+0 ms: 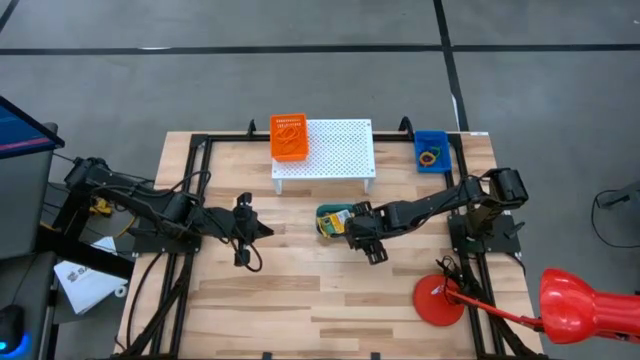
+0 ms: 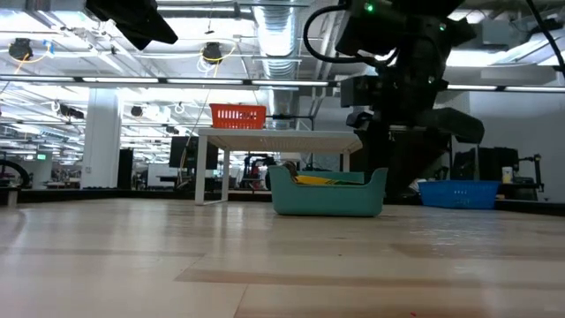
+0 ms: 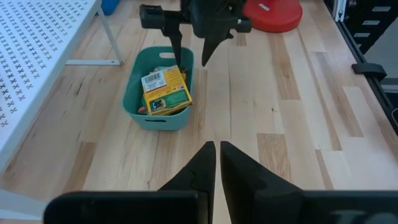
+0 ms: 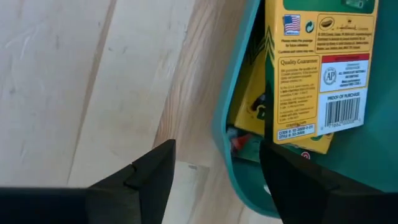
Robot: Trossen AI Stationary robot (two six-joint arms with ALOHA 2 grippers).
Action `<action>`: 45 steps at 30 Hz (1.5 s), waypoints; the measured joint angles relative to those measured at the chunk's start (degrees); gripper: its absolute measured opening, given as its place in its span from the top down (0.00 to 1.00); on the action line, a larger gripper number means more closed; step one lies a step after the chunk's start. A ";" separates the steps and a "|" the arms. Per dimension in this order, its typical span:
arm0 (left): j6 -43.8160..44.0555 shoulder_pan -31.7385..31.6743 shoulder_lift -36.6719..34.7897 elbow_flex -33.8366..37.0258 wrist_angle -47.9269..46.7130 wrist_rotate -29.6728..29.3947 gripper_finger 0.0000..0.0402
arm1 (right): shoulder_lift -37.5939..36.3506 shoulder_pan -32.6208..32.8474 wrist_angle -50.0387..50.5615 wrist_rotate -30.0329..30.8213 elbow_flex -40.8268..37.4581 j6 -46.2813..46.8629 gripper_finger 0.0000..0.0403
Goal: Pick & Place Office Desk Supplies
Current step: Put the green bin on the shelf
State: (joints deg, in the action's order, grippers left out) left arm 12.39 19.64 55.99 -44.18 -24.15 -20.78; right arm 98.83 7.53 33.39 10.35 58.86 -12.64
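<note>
We see the right gripper (image 1: 375, 245) just beside the teal bin (image 1: 326, 212) near the middle of the table (image 1: 300, 300), at the bin's four o'clock in the high view. Its fingers (image 4: 149, 174) are spread apart and hold nothing, straddling the bin's rim. Two yellow-and-green crayon boxes (image 3: 165, 90) lie stacked flat inside the bin, and a bit of red shows beneath them, too small for us to identify. The left gripper (image 1: 243, 230) waits at the bin's nine o'clock, well apart from it, its fingers (image 3: 202, 168) pressed together on nothing. At twelve o'clock stands the white perforated stand (image 1: 335, 148) with an orange basket (image 1: 288, 136) on it. A blue bin (image 1: 432, 150) at two o'clock holds rubber-band loops (image 1: 430, 156). A red disc (image 1: 438, 298) sits at four o'clock.
</note>
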 joint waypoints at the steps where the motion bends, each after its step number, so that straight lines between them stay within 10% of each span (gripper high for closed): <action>1: -0.03 0.00 0.00 0.00 0.13 0.00 0.96 | 0.00 0.00 -0.20 0.00 -0.08 0.00 0.44; 22: -0.53 0.02 0.00 0.00 0.21 -0.15 0.96 | 0.00 -0.41 -0.36 -1.64 -0.14 0.36 0.97; 34: -0.53 0.02 0.00 0.00 0.21 -0.15 0.96 | -0.04 7.69 5.04 0.71 1.93 8.07 0.99; 45: -0.53 0.02 0.02 0.00 0.17 -0.14 0.96 | -0.34 12.75 22.11 -1.23 22.54 11.77 1.00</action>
State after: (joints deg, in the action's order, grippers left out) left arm 11.86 19.66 56.01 -44.18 -23.99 -20.91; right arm 98.49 20.28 55.50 9.12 81.40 -0.87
